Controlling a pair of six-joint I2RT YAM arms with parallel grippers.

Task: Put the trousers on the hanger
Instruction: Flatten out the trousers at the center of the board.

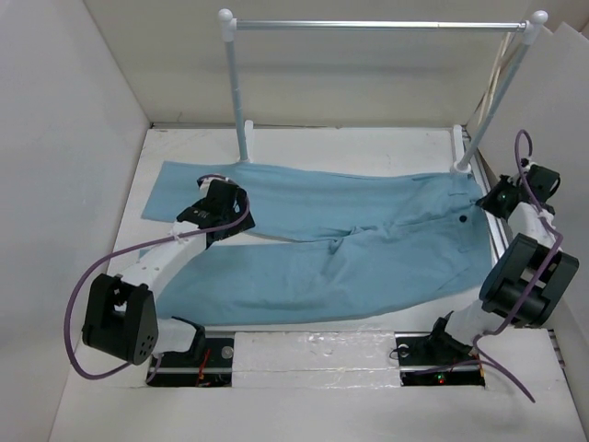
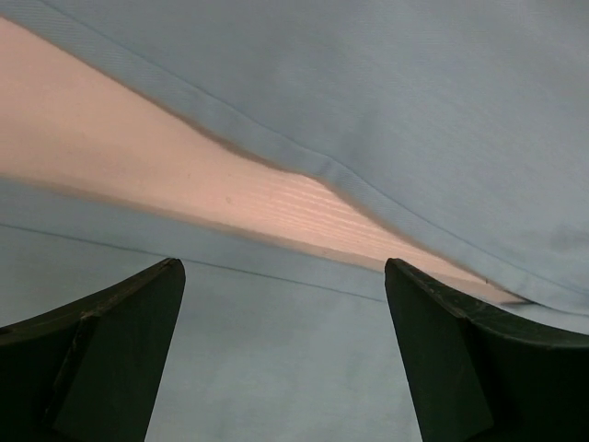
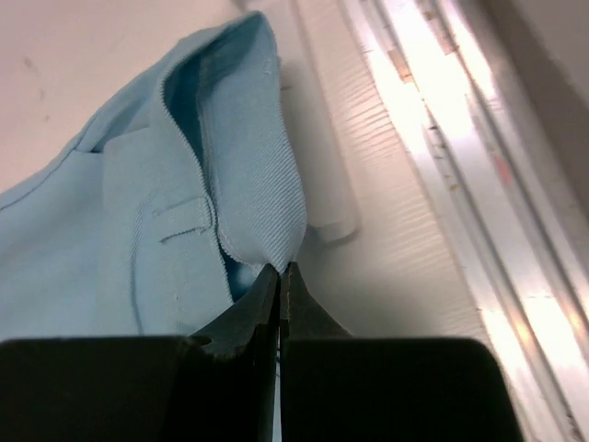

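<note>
Nearest me, the left gripper (image 2: 281,276) hung spread wide over the slit of bare table (image 2: 138,175) between the two legs, gripping nothing. The right gripper (image 3: 279,276) was pressed together on the waistband corner, a pinch only its own wrist camera made plain. The trousers (image 1: 368,249) lay flat across the table. Only the overhead view showed what seemed to be the hanger (image 1: 495,83), the white frame standing at the far side (image 1: 377,25), so by my reckoning nearly everything was left to do.

Top camera high, near side, facing down; wrist cameras close on trousers (image 1: 368,249), shared by all.
</note>
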